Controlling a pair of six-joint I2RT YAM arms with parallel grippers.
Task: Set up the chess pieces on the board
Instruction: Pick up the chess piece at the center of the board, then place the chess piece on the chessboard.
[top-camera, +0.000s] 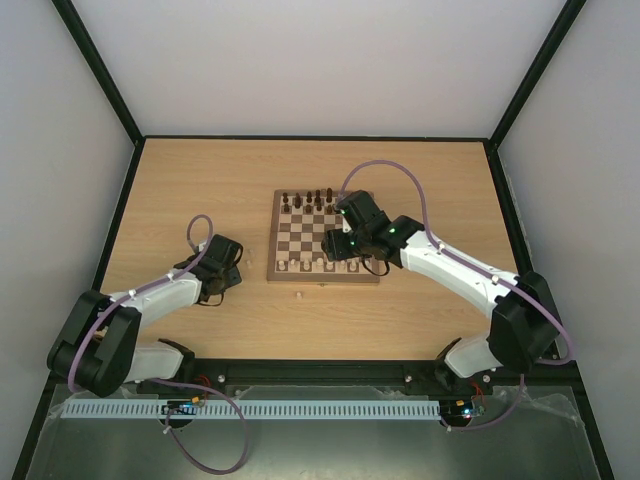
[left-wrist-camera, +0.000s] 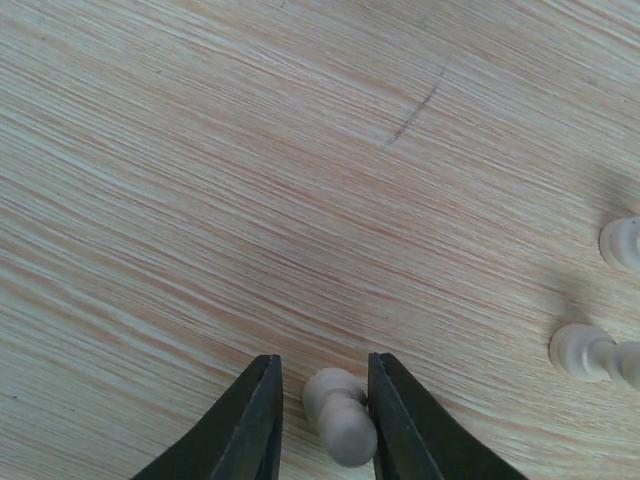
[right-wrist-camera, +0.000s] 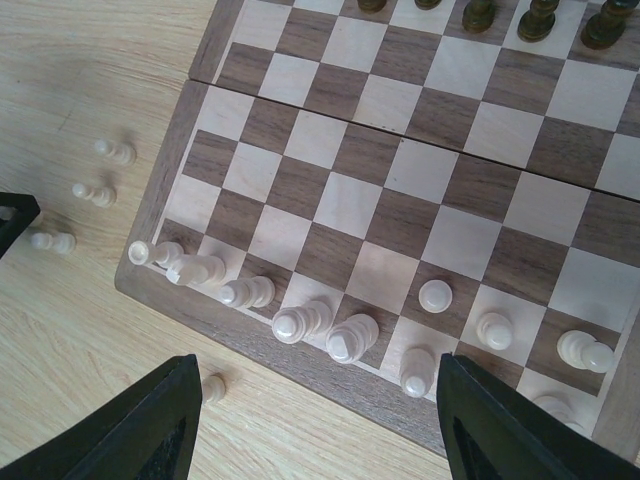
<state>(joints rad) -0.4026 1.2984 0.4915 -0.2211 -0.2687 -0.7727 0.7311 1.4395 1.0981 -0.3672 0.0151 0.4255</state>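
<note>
1. Pale wood-grain bench (top-camera: 200, 180) lay under both my arms, with light walls (top-camera: 300, 60) behind it. A short dark scratch (left-wrist-camera: 415, 110) crossed the grain ahead of my left jaws.
2. Two loose pale pieces (left-wrist-camera: 585, 352) lay on the bench to the right of those jaws, the farther one (left-wrist-camera: 622, 240) cut by the edge of view. Both were well apart from my fingers (left-wrist-camera: 255, 425).
3. My left jaws stood narrow around a single pale pawn (left-wrist-camera: 340, 415). The right finger touched it, and a sliver of bench showed at the left finger, so it was not yet pinched.
4. That pawn stood upright on the bench, left of the board (top-camera: 295, 235). Its long axis ran nearly along my fingers, round head toward the wrist and a little right, base farther away.
5. My right jaws hung wide, holding nothing, over the board's near edge. A crowded row of pale pieces (right-wrist-camera: 300, 322) sat there, and dark pieces (right-wrist-camera: 480, 15) stood on the far side.
6. Three more pale pieces (right-wrist-camera: 92, 192) lay off the board's left border, and one (right-wrist-camera: 214, 387) just beside its near border.
</note>
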